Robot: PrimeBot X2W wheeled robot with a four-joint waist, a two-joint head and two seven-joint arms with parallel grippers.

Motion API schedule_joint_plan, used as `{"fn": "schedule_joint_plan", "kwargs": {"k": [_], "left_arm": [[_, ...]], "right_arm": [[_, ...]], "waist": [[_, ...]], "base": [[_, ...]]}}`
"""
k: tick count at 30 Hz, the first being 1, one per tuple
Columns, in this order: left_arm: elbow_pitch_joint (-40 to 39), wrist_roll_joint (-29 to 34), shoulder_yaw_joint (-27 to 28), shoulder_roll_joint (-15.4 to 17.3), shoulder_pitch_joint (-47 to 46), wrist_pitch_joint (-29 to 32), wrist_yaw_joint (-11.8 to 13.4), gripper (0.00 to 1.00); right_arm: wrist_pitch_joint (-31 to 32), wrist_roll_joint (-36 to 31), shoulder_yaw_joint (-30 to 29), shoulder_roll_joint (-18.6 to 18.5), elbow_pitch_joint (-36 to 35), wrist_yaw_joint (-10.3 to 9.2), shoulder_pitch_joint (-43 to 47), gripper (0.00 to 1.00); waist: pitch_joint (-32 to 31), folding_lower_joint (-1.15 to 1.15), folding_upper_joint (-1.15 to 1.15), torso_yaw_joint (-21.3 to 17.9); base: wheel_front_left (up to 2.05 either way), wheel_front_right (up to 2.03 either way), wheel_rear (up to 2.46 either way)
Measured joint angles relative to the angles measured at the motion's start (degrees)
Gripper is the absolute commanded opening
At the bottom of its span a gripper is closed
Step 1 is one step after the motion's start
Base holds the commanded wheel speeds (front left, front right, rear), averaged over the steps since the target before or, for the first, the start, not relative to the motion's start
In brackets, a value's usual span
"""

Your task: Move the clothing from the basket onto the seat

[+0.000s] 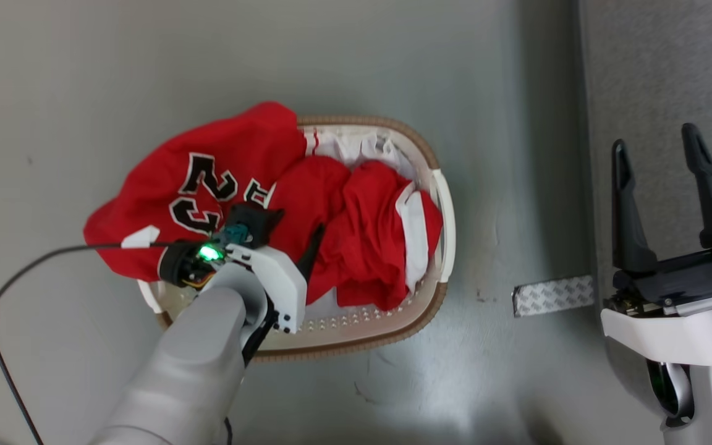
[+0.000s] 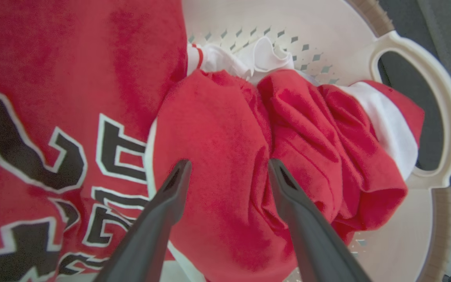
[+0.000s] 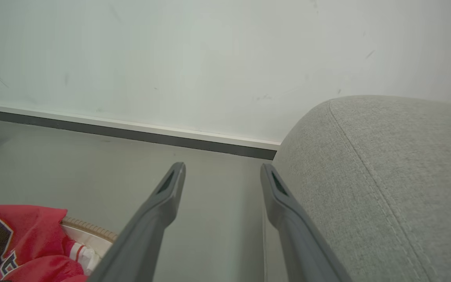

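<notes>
The bright red sports clothing [image 1: 356, 228] with white stripe trim lies heaped in the oval cream-white plastic basket [image 1: 393, 334]. The number 23 jersey spills over the brown rim on the head view's left. The basket stands on the grey floor [image 1: 84, 74], apart from the large light-grey fabric seat [image 1: 659, 62] at the right. The left gripper [image 2: 229, 162] points down into the basket, its fingers spread wide with a mound of red cloth between them, gripping nothing; whether the tips touch the cloth I cannot tell. The right gripper [image 1: 654, 139] hangs released and empty by the seat's edge.
</notes>
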Motion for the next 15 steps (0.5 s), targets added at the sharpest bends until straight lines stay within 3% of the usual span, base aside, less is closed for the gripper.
{"fn": "schedule_joint_plan", "kwargs": {"k": [11, 12, 13, 14, 15], "left_arm": [[2.2, -4.3, -7.7, 1.3, -3.1, 0.4, 0.0, 1.0], [2.3, -4.7, -8.1, 1.2, -3.3, 0.3, 0.0, 0.81], [2.3, -5.1, -8.8, 1.2, -3.5, 0.2, 0.0, 0.33], [2.2, -5.5, -9.2, 1.3, -3.7, 0.2, 0.0, 0.0], [2.2, -6.2, -9.5, 1.3, -3.8, 0.1, 0.0, 0.0]], "right_arm": [[0.0, 0.0, -0.5, 0.0, -2.0, 0.0, 0.8, 1.0], [0.0, 0.0, -0.6, 0.0, -2.1, 0.0, 1.1, 1.0], [0.0, 0.0, -0.8, 0.0, -2.1, 0.0, 1.4, 1.0], [0.0, 0.0, -0.9, 0.0, -2.1, 0.0, 1.6, 1.0], [0.0, 0.0, -1.1, 0.0, -2.1, 0.0, 1.6, 1.0]], "waist": [[5.3, 0.0, 0.0, -0.2], [5.4, -0.01, 0.0, -0.3], [5.5, -0.01, 0.0, -0.3], [5.5, -0.01, 0.0, -0.3], [5.5, -0.01, 0.0, -0.2]], "base": [[0.0, 0.0, 0.0], [0.0, 0.0, 0.0], [0.0, 0.0, 0.0], [0.0, 0.0, 0.0], [0.0, 0.0, 0.0]]}}
